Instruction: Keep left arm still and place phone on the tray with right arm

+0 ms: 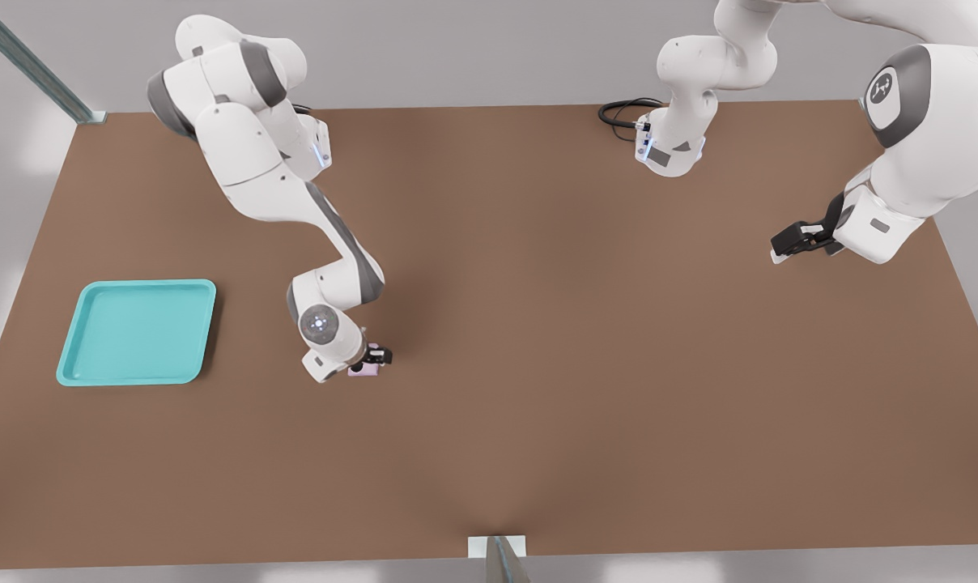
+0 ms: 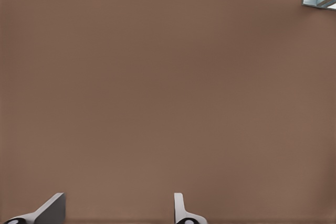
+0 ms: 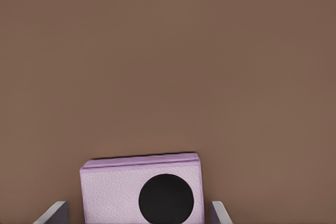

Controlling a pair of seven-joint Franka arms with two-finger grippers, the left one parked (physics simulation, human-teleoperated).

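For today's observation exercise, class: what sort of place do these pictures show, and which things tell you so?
Probably a simulated robot test bench, not a home or shop: a bare brown table, the white right arm's gripper low over a pink phone, jaws either side of it, and a turquoise tray nearby.

right arm (image 1: 272,166): we see glossy white rounded shells, with dark grey bands at the joints.
wrist disc (image 1: 319,323): grey, round, with a ring of small lit buttons; it sits at 9 o'clock of the gripper.
gripper (image 1: 373,357): black body; in the right wrist view we see two pale grey fingertips (image 3: 53,213).
base: small blue lights on the white housing.
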